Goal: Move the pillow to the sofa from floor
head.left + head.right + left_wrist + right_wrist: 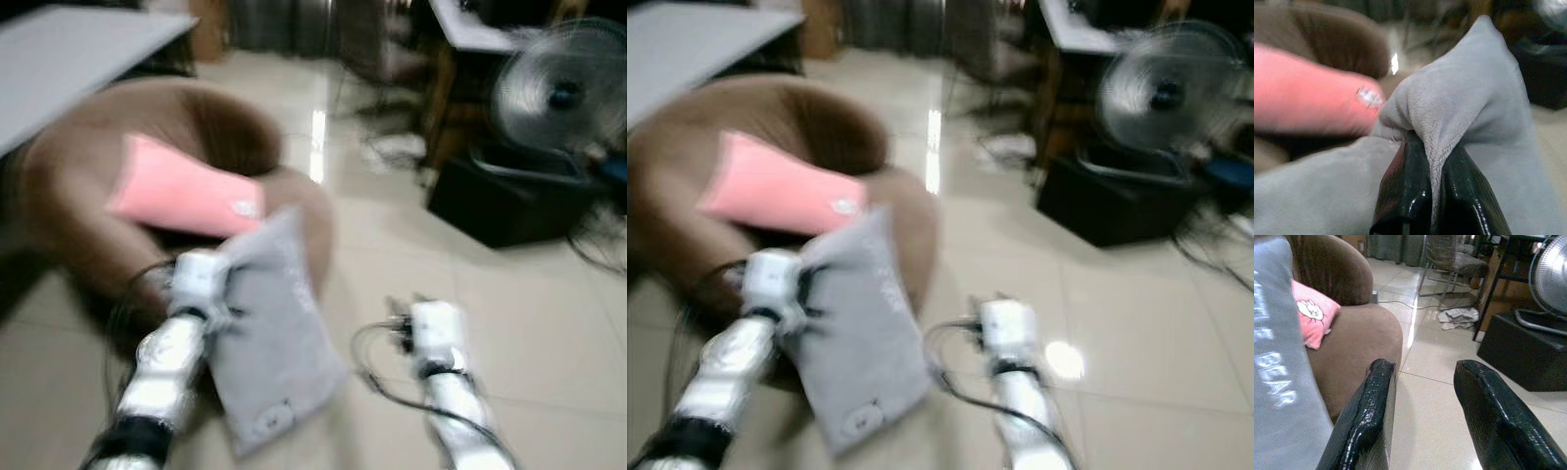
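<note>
A grey pillow (274, 343) with white lettering hangs in the air in front of the brown sofa (69, 196). My left gripper (1432, 161) is shut on a fold of its fabric near the top edge, at the sofa's front. A pink pillow (186, 191) lies on the sofa seat just beyond. My right gripper (1422, 369) is open and holds nothing, out over the tiled floor to the right of the grey pillow (1273, 372). Both eye views are blurred.
A standing fan (563, 93) and a black box (514, 201) are at the right. Behind them are table legs, a chair (1449, 262) and a crumpled cloth (1459, 316) on the floor. Cables trail across the tiles. A grey tabletop (69, 54) is at upper left.
</note>
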